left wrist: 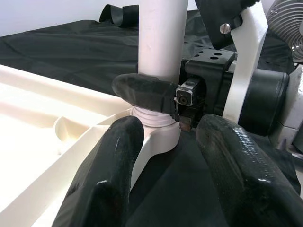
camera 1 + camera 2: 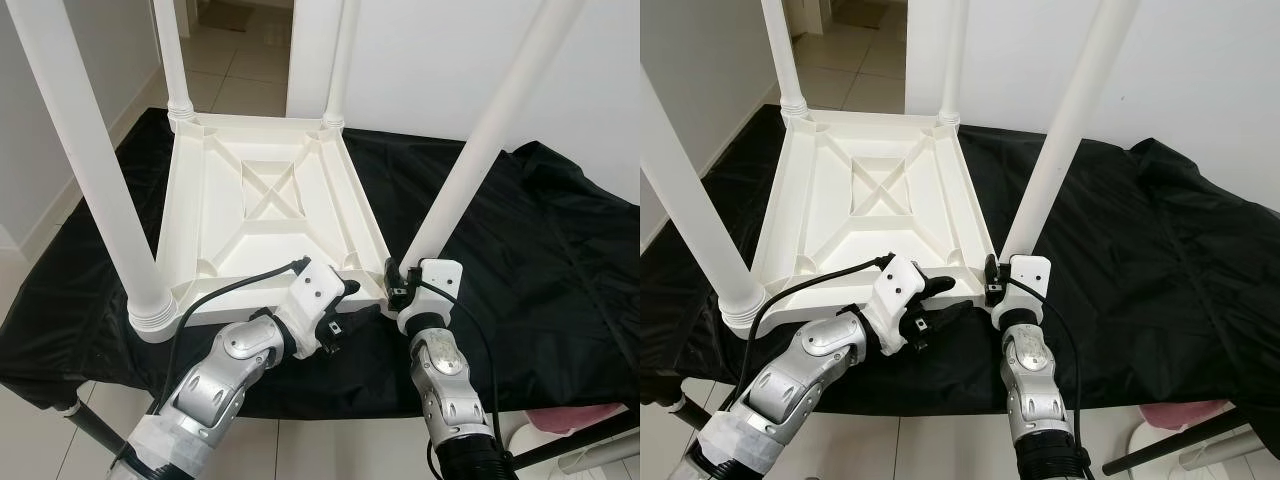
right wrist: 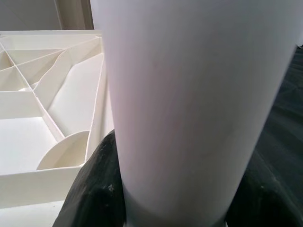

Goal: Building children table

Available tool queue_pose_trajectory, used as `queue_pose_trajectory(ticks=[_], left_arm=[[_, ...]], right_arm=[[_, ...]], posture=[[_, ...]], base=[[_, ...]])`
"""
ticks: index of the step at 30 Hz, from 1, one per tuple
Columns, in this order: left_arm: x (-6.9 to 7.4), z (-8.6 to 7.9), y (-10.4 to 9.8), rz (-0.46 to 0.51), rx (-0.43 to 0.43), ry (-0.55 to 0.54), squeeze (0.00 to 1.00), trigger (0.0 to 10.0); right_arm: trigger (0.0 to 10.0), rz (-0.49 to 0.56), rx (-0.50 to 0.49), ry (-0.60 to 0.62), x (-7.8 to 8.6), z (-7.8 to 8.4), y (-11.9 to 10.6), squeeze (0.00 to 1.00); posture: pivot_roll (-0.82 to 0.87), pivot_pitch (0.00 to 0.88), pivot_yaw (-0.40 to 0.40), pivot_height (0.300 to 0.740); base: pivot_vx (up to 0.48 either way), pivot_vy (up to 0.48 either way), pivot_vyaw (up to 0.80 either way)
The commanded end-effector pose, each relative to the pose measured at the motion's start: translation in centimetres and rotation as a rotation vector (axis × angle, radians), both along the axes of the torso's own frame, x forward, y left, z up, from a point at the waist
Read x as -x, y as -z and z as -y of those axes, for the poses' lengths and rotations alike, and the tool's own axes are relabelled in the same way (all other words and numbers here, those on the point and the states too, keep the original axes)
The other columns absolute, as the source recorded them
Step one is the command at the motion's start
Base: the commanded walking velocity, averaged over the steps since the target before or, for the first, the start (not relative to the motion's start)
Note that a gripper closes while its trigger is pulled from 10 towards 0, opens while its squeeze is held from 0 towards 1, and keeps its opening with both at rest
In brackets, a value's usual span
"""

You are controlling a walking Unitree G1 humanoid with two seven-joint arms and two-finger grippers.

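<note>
While an upturned white plastic children's table (image 2: 265,200) rests on a black cloth (image 2: 540,250), four legs skyward, the left gripper (image 2: 345,305) hovers spread and empty at the near rim. Just beside it, the right gripper (image 2: 397,283) clamps the near-right leg (image 2: 480,150) low by its threaded collar. Light, rigid and probably slick, the leg is best held near its socket. Open cloth lies rightward; the bench edge runs close below.

Head stereo pair high, angled down over upturned table (image 2: 265,195); wrist cameras close on one shared leg (image 1: 161,56).
</note>
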State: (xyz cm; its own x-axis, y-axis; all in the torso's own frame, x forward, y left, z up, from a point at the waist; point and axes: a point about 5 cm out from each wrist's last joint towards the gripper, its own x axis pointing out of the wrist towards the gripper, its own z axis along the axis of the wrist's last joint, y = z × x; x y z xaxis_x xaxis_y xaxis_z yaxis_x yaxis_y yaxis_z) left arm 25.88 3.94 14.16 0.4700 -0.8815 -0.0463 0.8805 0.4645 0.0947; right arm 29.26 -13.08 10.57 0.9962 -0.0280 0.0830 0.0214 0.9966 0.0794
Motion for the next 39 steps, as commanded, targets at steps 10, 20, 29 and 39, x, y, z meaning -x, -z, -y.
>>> queue_pose_trajectory(ticks=[10, 20, 29, 39], left_arm=[[0.5, 0.7, 0.1, 0.0, -0.016, 0.073, 0.0, 10.0], [0.5, 0.5, 0.3, 0.019, -0.038, 0.06, 0.0, 10.0], [0.5, 0.3, 0.4, 0.02, -0.047, 0.054, 0.0, 10.0], [0.2, 0.3, 0.4, 0.024, -0.051, 0.05, 0.0, 10.0]], right_arm=[[10.0, -0.016, -0.041, 0.04, 0.9, 0.7, 0.4, 1.0], [10.0, 0.016, -0.076, -0.016, 1.0, 1.4, 0.1, 1.0], [10.0, 0.067, -0.018, -0.219, 0.8, 2.9, -0.4, 0.0], [10.0, 0.027, 0.11, -0.46, -0.4, 4.2, -0.6, 0.0]], posture=[[-0.01, 0.0, -0.106, 0.74], [-0.01, 0.0, -0.105, 0.74], [-0.01, 0.0, -0.104, 0.74], [-0.01, 0.0, -0.106, 0.74]], base=[[0.0, 0.0, 0.0], [0.0, 0.0, 0.0], [0.0, 0.0, 0.0], [0.0, 0.0, 0.0]])
